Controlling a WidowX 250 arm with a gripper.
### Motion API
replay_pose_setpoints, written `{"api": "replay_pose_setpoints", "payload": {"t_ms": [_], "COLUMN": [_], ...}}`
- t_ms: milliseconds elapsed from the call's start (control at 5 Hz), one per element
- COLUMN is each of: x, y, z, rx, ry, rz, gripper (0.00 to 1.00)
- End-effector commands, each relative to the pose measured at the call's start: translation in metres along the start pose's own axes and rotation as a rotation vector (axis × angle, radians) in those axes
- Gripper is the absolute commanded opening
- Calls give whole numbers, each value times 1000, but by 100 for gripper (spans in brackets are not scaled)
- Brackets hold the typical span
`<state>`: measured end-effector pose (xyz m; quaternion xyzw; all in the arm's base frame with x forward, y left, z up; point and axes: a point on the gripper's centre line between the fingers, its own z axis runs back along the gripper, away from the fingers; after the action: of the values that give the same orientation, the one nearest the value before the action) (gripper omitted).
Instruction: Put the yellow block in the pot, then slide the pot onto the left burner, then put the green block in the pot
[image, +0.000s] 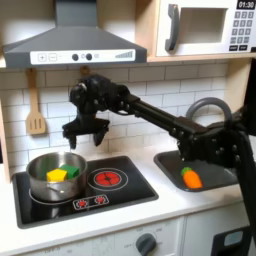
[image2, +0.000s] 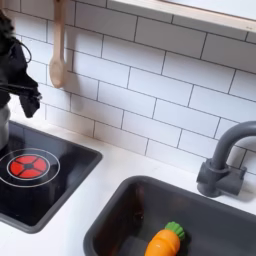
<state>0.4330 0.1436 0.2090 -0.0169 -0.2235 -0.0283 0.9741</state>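
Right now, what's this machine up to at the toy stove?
The robot arm's claw hangs open above the pot, holding nothing. The pot sits on the burner at the first exterior view's left, with the yellow block and the green block inside. An orange toy carrot lies in the sink.

I have the first exterior view facing the toy kitchen head-on from a little above counter height, far enough back to take in hood, microwave, stovetop (image: 85, 190) and sink (image: 200, 172). The gripper (image: 84, 138) hangs left of centre there, with the pot (image: 55, 175) just below it. My second exterior view sits much closer and lower, angled across the counter toward the tiled wall; the gripper (image2: 20, 95) is at its left edge. Both exterior views share the burner (image2: 27, 165) right of the gripper, the wooden spoon (image2: 58, 45), the faucet (image2: 225, 160) and the orange carrot toy (image2: 165, 241).
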Motion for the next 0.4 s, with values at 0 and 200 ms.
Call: {"api": "replay_pose_setpoints", "payload": {"t_ms": [0, 200], "x": [17, 23], "y": [-7, -7], "z": [13, 13], "rx": [-22, -28], "ry": [-150, -206], "rz": [4, 26], "gripper": [100, 100]}}
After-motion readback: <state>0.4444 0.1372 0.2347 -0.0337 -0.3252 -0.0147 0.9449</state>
